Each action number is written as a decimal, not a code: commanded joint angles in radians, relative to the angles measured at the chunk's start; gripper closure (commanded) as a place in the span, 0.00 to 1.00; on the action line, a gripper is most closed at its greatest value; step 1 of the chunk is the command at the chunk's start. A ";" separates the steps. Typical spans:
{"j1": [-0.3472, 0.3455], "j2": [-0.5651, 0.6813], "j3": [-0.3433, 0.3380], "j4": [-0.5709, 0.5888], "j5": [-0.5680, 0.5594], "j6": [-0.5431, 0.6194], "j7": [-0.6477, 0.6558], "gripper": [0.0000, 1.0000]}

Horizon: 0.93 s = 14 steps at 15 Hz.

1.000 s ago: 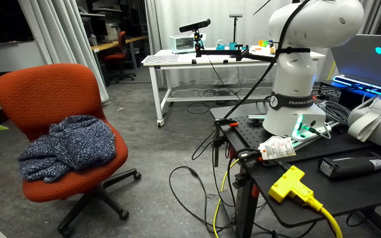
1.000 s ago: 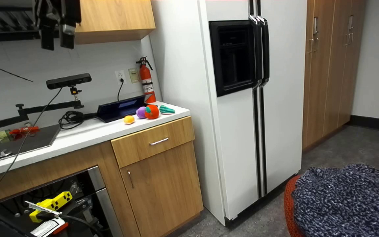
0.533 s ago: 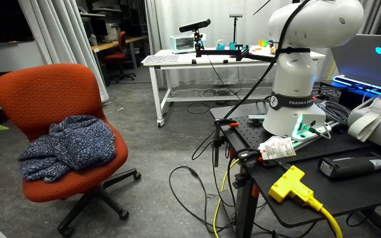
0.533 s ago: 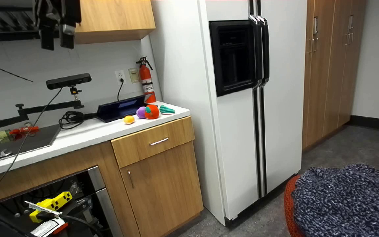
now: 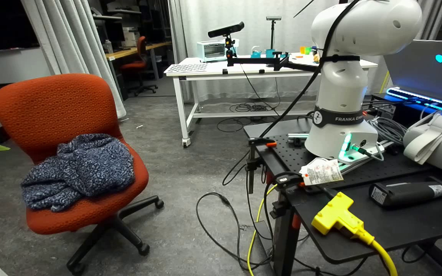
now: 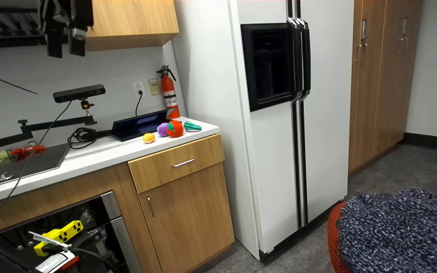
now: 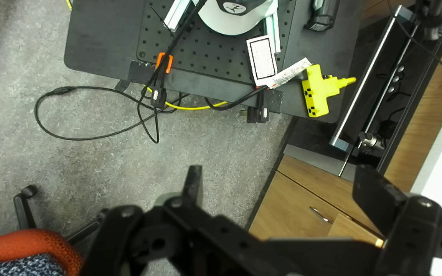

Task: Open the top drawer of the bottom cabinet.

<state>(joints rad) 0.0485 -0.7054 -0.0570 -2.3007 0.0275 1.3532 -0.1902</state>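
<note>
Claw: one, black, hung in mid-air at ten o'clock in an exterior view. Fingers spread wide in the wrist view; gap vacant, contact with nothing. Hazard: at this spread a fingertip could butt the bottom cabinet if not first lined up across the pull.

Top drawer: wood front, highest in that cabinet, between four and five o'clock from the claw and well apart. Appears closed or nearly so; interior not seen, so the pull is judged not yet begun.

Drawer handle: slim metal bar. Hazard: shallow grip or slanted pull would likely let it slide out of the fingers, or jam the drawer askew.

Door handle: at seven o'clock from the drawer handle. Hazard: mistaken for it, the wrong front would open.

Countertop: white, directly above the drawer. Yellow-orange toy and red toy lie near its front edge, at ten and between eleven and twelve o'clock from the drawer handle. Hazard: a claw descending there could sweep them off, perhaps into the opened drawer.

Upper cabinet: wood, at two o'clock from the claw; depth between them cannot be told. Hazard: a careless lift that way could graze it.
</note>
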 commanded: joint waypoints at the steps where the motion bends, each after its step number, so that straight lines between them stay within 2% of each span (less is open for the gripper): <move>1: -0.003 0.001 0.002 0.002 0.001 -0.002 -0.001 0.00; 14: -0.006 0.030 0.002 0.009 -0.010 0.020 0.000 0.00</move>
<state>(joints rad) 0.0485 -0.7042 -0.0569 -2.3007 0.0275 1.3532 -0.1902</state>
